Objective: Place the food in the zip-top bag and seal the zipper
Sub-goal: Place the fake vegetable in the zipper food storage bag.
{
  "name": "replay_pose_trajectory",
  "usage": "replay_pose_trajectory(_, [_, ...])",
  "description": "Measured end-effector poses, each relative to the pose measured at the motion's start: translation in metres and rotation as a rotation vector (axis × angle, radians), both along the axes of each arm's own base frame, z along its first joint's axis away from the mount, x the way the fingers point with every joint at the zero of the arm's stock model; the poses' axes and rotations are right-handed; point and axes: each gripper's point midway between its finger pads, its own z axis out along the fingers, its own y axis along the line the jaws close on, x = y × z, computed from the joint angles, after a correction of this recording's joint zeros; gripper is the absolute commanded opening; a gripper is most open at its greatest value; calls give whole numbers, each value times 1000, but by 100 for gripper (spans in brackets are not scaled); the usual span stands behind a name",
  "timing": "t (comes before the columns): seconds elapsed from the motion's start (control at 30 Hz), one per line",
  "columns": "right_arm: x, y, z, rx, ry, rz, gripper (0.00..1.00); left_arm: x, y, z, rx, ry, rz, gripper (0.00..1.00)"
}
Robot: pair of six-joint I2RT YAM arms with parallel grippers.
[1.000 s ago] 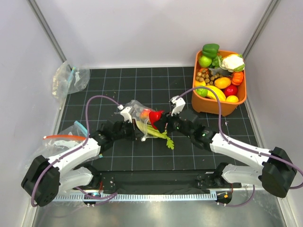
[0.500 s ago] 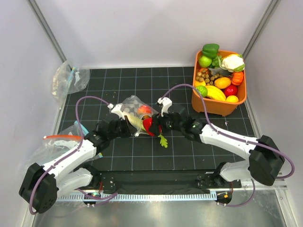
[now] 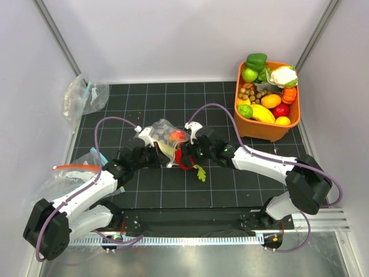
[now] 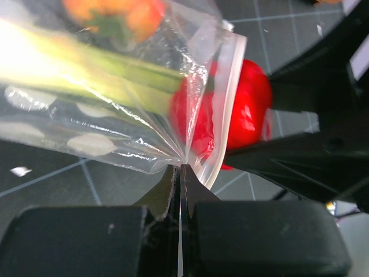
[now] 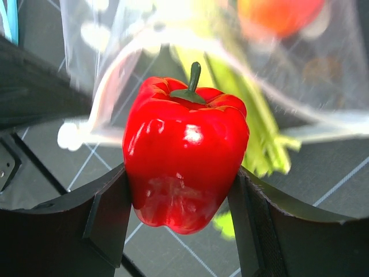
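The zip-top bag (image 3: 163, 131) lies in the middle of the counter (image 3: 144, 101), between the two arms, with its mouth turned toward the right arm. Inside it, the pale-green celery stalk (image 4: 109, 75) runs along the length of the bag, and its leafy end (image 3: 200, 172) comes out of the mouth onto the counter. A red-orange toy vegetable (image 3: 177, 135) is also inside the bag, near the stalk.

The left gripper (image 4: 180, 173) is pressed fully together on the lower edge of the bag, right beside the zipper (image 4: 228, 98), and it keeps this side of the mouth lifted. The right gripper (image 5: 181, 199) holds a glossy red pepper (image 5: 184, 164) between its two fingers, stem pointing to the bag. The pepper is exactly at the mouth; in the left wrist view part of it shows behind the clear film and the zipper strip.

Far right on the counter stands an orange bin (image 3: 262, 130) full of toy produce. On the left side lie two other clear bags, one with a teal strip (image 3: 85, 95) and one with a red-orange strip (image 3: 72, 168).
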Motion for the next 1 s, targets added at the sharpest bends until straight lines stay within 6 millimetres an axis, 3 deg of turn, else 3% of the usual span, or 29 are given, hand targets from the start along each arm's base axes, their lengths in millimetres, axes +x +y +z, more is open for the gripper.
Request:
replay_pose_trajectory(0.3, [15,1,7,-7,-105,9,22,-30,-39,13,-53,-49,-212,0])
replay_pose_trajectory(0.6, [14,4,-1,45,-159,41,27,-43,-48,47,-162,-164,-296,0])
replay_pose_trajectory(0.63, [12,7,-1,67,-157,54,30,-43,-49,47,-168,-165,-302,0])
replay_pose_trajectory(0.7, [6,13,-1,111,-153,80,46,-44,-53,43,-171,-148,-321,0])
replay_pose_trajectory(0.73, [4,15,-1,127,-148,91,59,-45,-55,39,-170,-133,-330,0])
replay_pose_trajectory(0.9, [4,20,-7,137,-130,95,76,-48,-59,22,-160,-61,-351,0])
replay_pose_trajectory(1.0, [8,18,-7,132,-135,70,78,-47,-58,23,-157,-68,-338,0])
